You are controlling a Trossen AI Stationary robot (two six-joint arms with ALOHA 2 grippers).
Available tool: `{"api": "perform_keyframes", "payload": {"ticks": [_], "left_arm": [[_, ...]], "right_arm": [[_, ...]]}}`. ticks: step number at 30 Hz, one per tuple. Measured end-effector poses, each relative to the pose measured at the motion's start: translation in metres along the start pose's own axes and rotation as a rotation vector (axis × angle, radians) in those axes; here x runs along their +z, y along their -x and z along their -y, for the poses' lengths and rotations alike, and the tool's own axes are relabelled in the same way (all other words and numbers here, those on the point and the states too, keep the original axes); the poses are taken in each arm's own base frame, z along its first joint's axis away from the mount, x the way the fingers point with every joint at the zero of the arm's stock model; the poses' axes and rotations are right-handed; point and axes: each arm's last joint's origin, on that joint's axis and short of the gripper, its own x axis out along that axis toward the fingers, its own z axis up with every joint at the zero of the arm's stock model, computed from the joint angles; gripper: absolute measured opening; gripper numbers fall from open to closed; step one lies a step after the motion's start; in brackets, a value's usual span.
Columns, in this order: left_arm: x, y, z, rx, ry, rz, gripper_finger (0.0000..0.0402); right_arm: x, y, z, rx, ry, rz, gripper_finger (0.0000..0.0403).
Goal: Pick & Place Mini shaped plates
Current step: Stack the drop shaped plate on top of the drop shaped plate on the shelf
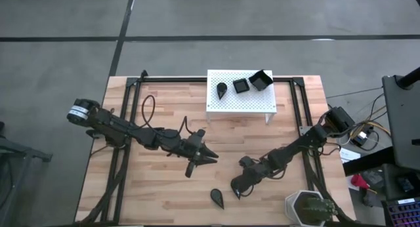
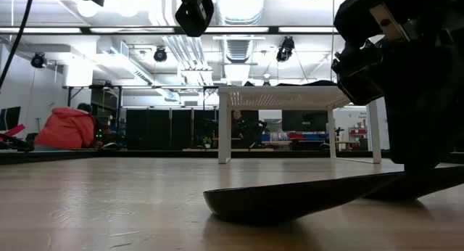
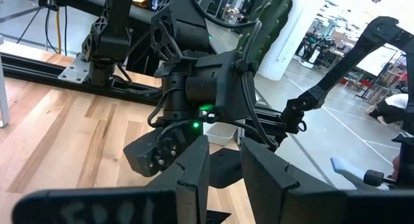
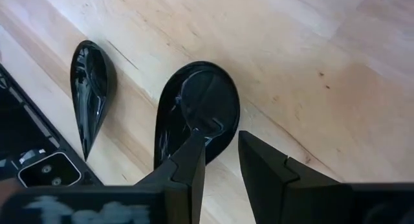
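Observation:
Two black teardrop plates are near the table's front middle. One [image 1: 217, 198] lies free on the wood, also visible in the right wrist view [image 4: 89, 88]. The other [image 4: 200, 98] is under my right gripper [image 1: 236, 186], which slants down and is part open over it. In the low view a black plate [image 2: 290, 200] fills the foreground. My left gripper [image 1: 209, 158] hovers level, left of the right one. It points toward the table's right edge, with a narrow gap between its fingers [image 3: 224, 172] and nothing in it. My right gripper is open at the teardrop plate's side rim [image 4: 228, 130], near the wide rounded end. One finger [image 4: 194, 153] is inside the hollow and the other is outside the rim. The fingers slant down from the table's right. The plate is not lifted.
A white perforated stand [image 1: 239, 107] at the far middle carries a teardrop plate [image 1: 222, 90] and two square plates [image 1: 241, 86] [image 1: 260, 79]. A white pot with a green plant [image 1: 308, 207] stands at the near right corner. Black rails run along both table sides.

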Motion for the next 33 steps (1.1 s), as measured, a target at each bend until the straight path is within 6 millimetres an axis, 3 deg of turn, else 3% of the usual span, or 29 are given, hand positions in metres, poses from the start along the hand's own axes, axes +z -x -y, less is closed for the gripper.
{"api": "perform_keyframes", "payload": {"ticks": [9, 15, 33], "left_arm": [[0.0, 0.0, 0.0, 0.0, 0.0, -0.001, 0.0083], [0.0, 0.0, 0.0, 0.001, 0.0, -0.001, 0.0083], [-0.001, 0.0, 0.0, 0.004, 0.007, -0.002, 0.0083]], "right_arm": [[-0.002, -0.011, 0.003, -0.016, -0.01, -0.005, 0.0087], [-0.003, -0.022, -0.008, 0.031, 0.019, -0.031, 0.0085], [0.0, -0.021, -0.008, 0.024, 0.126, 0.044, 0.0012]]}}
